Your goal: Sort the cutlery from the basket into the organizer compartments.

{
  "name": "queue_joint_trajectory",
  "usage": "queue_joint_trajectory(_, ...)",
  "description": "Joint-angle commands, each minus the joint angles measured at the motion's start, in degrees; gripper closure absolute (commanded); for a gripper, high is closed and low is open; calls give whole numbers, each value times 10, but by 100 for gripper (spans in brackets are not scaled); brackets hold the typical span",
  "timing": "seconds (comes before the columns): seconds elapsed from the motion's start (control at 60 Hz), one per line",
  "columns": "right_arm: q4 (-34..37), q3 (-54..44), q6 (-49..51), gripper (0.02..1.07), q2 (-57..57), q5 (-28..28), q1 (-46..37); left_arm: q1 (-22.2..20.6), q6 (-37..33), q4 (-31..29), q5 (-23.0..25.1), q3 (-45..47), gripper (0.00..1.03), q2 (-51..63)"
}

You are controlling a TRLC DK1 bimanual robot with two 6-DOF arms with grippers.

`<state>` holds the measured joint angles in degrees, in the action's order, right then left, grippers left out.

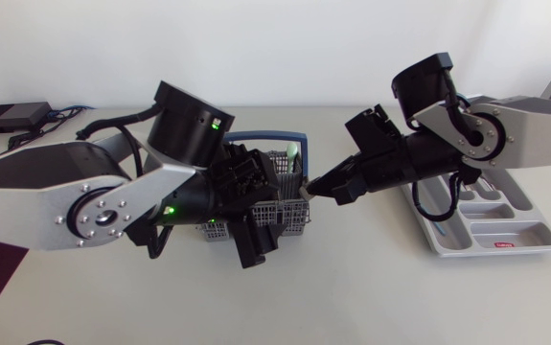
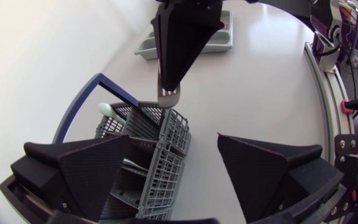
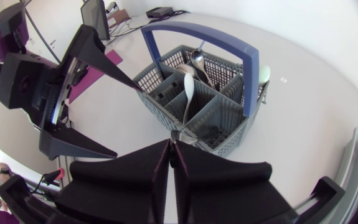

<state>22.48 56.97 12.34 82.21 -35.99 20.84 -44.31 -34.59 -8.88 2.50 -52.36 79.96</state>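
Our right gripper (image 3: 174, 144) pinches a steel utensil (image 2: 168, 94) at the rim of the basket (image 3: 219, 124); the left gripper (image 2: 172, 138) gapes, straddling its corner. We should lift straight up, clear the handle (image 3: 197, 28), then swing toward the organizer (image 1: 529, 233).

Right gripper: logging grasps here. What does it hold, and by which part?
The right gripper pinches a metal cutlery piece by one end, over the basket; it is a fork.
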Motion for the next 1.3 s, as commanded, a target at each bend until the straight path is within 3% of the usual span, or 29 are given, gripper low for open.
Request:
queue_joint_trajectory(0.0,16,31,-21,101,13,-29,-11,5,-11,5,0,16,6,-7)
queue_joint_trajectory(0.15,42,53,-34,101,15,-73,-23,6,-11,5,0,17,6,-9)
queue_joint_trajectory(0.433,129,105,-51,101,-17,-90,-35,5,-11,5,0,15,6,-17)
queue_joint_trajectory(0.883,232,147,-30,101,-131,-16,-36,-6,7,-14,13,-38,6,-30)
queue_joint_trajectory(1.133,279,126,-4,101,-183,-5,5,-5,20,-58,66,-75,6,-45)
queue_joint_trajectory(1.283,290,104,5,101,-205,-3,35,0,32,-92,129,-95,8,-46)
